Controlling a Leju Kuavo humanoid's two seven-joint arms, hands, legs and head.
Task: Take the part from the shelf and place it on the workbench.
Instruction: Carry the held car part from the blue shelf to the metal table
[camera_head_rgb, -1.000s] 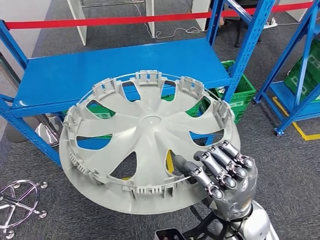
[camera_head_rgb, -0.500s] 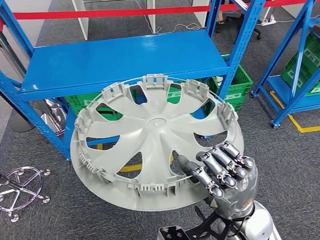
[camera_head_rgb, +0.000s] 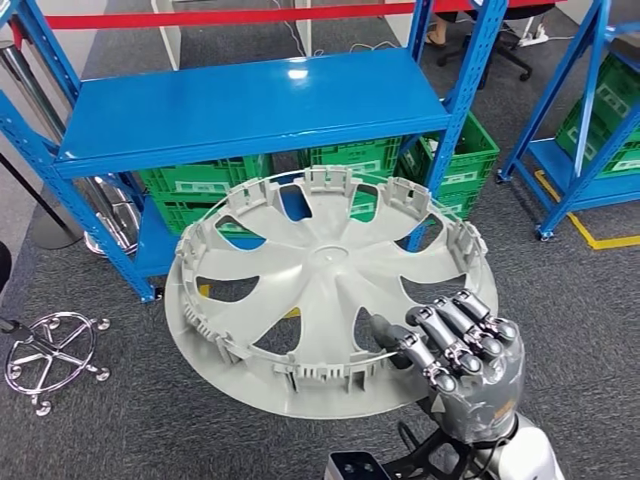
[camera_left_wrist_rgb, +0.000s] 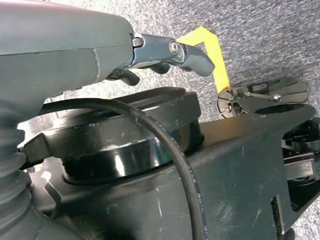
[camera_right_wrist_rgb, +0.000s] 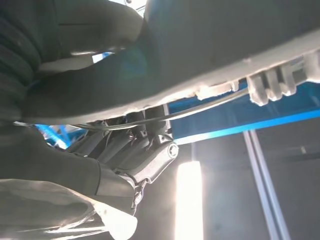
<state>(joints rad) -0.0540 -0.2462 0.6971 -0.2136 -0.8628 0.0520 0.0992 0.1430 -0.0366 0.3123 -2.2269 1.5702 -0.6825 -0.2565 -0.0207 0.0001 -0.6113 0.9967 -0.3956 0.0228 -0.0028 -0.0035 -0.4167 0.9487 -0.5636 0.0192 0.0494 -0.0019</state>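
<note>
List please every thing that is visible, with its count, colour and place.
Wheel cover: one, grey, held in the air before the shelf.
Shelf: one, blue, behind the cover.
Crates: several, green, under the shelf.
Second rack: one, blue, far right.
Chair base: one, chrome, on the floor at left.
Floor tape: yellow, at right.
Right hand: grips the cover's near rim.
Left hand: hangs over the carpet, fingers holding nothing.
</note>
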